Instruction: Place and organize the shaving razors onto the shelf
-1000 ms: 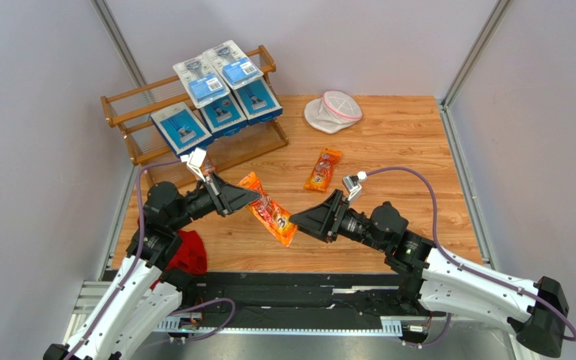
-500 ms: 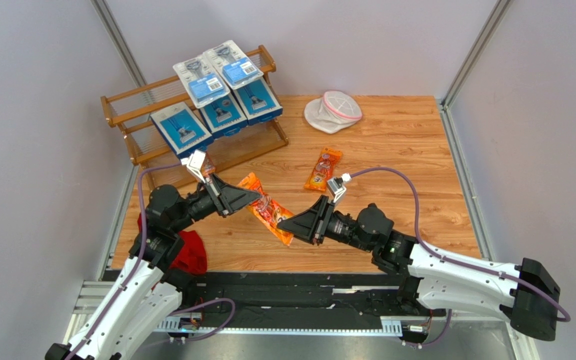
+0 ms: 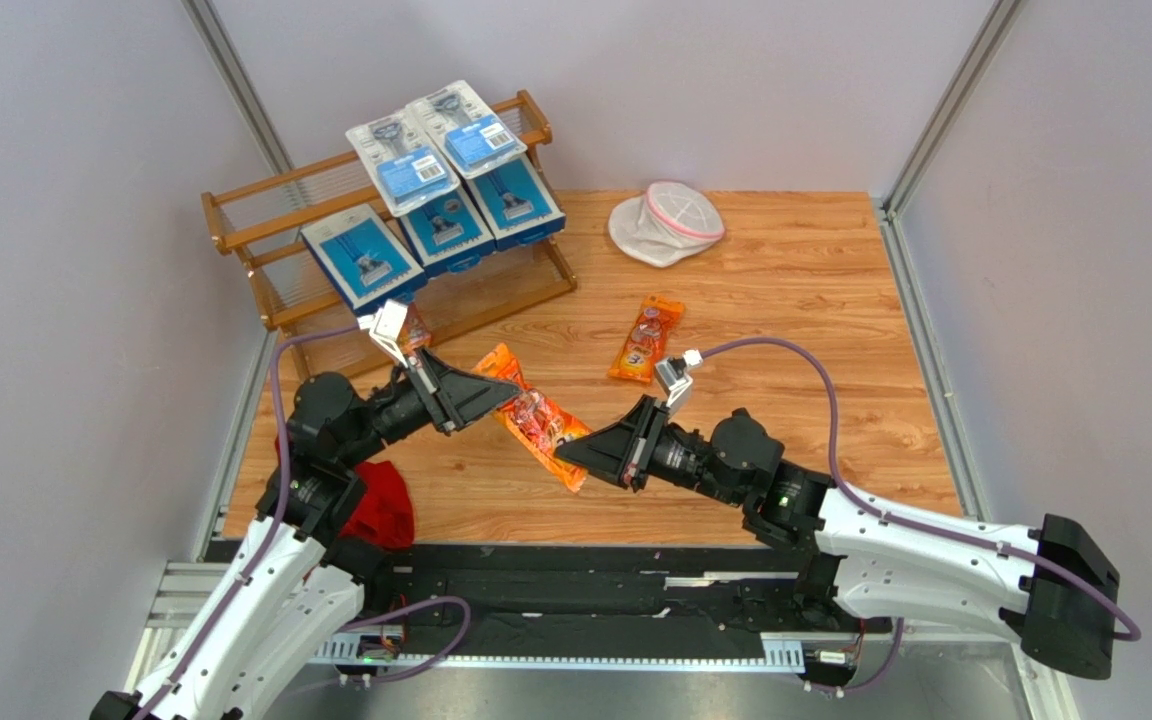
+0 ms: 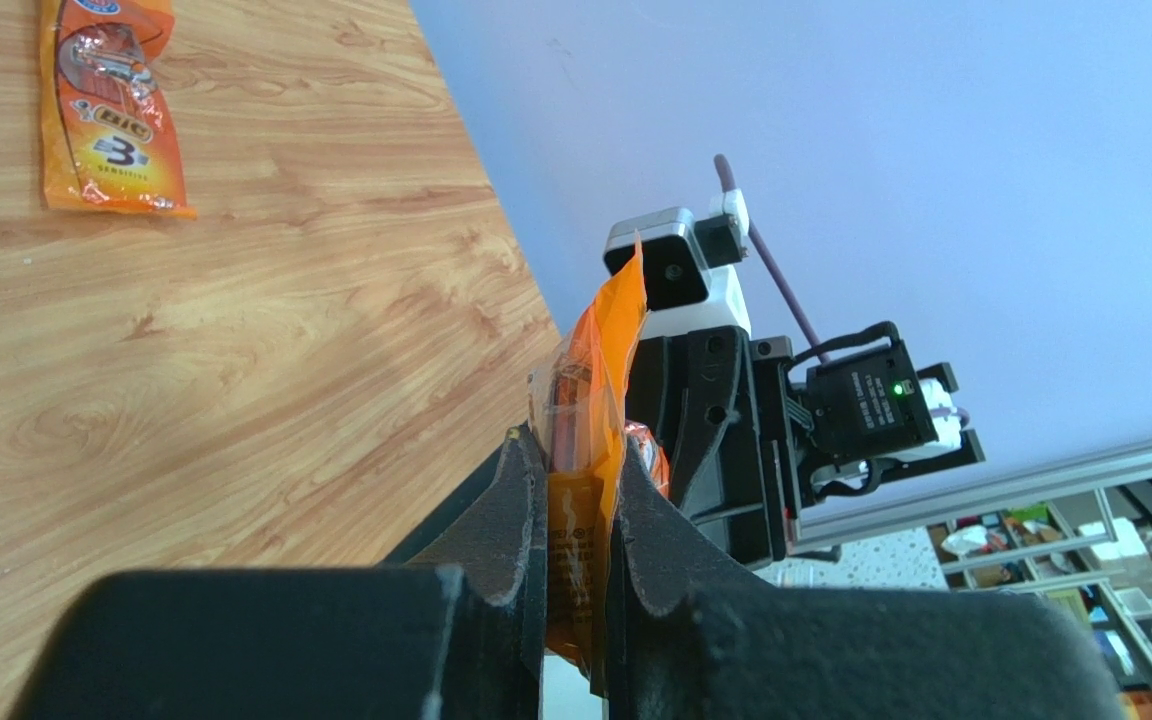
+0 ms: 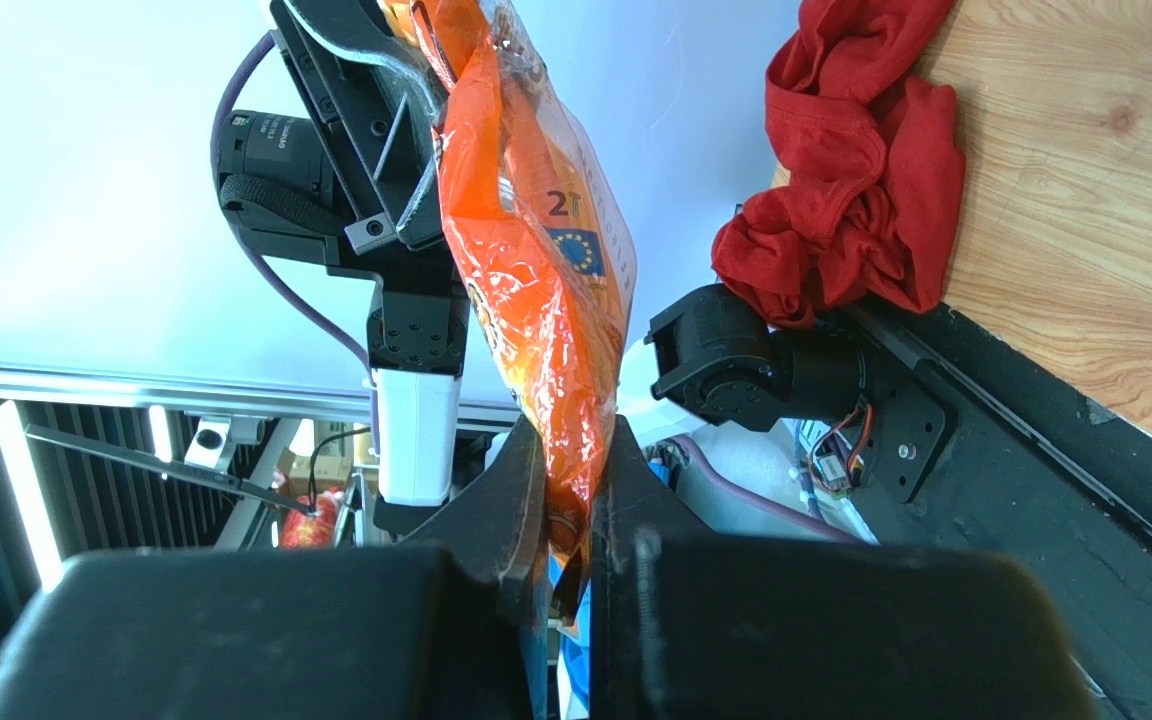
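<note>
An orange bag of shaving razors [image 3: 539, 422] hangs above the table between both arms. My left gripper [image 3: 501, 392] is shut on its upper end, and the bag [image 4: 593, 375] stands pinched between the jaws. My right gripper [image 3: 573, 449] is shut on the lower end, the crinkled bag [image 5: 537, 285] rising from its jaws. A second orange bag [image 3: 645, 339] lies flat on the table, apart from both grippers. The wooden shelf [image 3: 259, 195] stands at the back left with blue razor boxes [image 3: 447, 228] on its lower tier and blister packs [image 3: 440, 143] on top.
A red cloth [image 3: 373, 504] lies beside the left arm's base and shows in the right wrist view [image 5: 853, 165]. A round white pouch [image 3: 666, 222] with pink trim sits at the back. Grey walls close in both sides.
My right arm has moved left to the hanging orange bag and its jaws have closed on the bag's lower end. The left gripper has kept its hold in place.
</note>
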